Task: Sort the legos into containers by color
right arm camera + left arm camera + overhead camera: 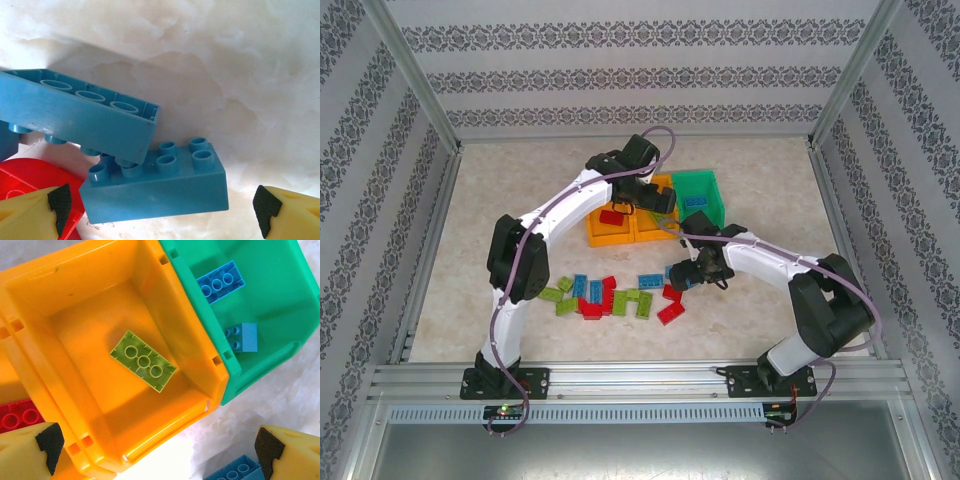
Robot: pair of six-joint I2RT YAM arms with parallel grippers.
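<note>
Right fingers [59, 209] hang spread wide and empty over a blue brick [160, 187] on the desk [225, 60], at the right end of the loose legos [620, 295] lying in front of the bins. The brick sits studs-up between the two pads, its long axis running almost from one pad to the other, so a grip would likely take it by the ends or call for a wrist turn. A second blue brick [80, 115], upside down, leans on its left end. The right arm is much the nearer. Left fingers [49, 446], also wide open and empty, hover over an orange bin [75, 300]. The left wrist camera shows one green brick [143, 361] lying inside, which the arm partly covers from overhead, and two blue bricks [220, 281] in the adjoining green bin [280, 290].
</note>
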